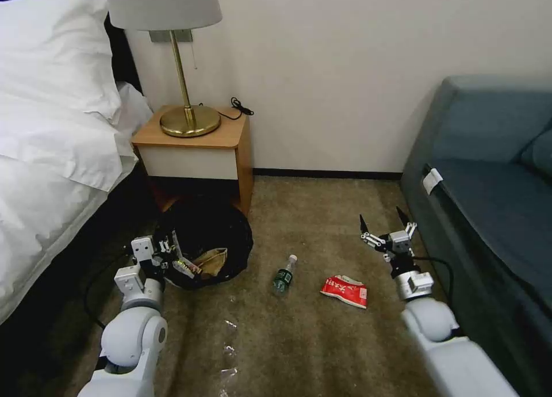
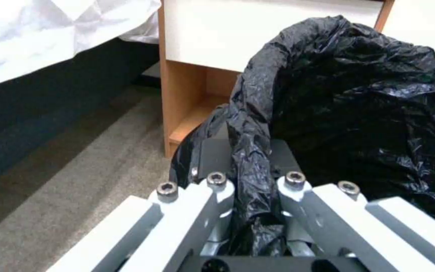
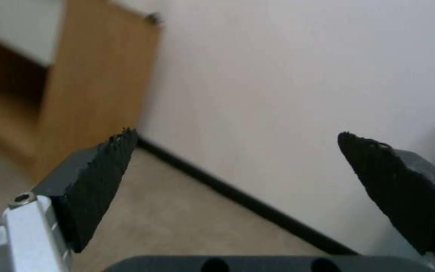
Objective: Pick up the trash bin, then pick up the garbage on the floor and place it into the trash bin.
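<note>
We see the left claw (image 1: pixel 168 258) clamped on the trash bin's (image 1: pixel 221 230) black-bagged rim at nine o'clock; the right claw (image 1: pixel 384 220) hangs wide above the carpet, bottle (image 1: pixel 284 275) and red packet (image 1: pixel 344 290) between.

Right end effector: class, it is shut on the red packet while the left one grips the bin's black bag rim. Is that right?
Not quite. The right end effector is open and empty, raised above the red packet lying on the carpet, as the head view shows. The left end effector does grip the trash bin's bag rim.
</note>
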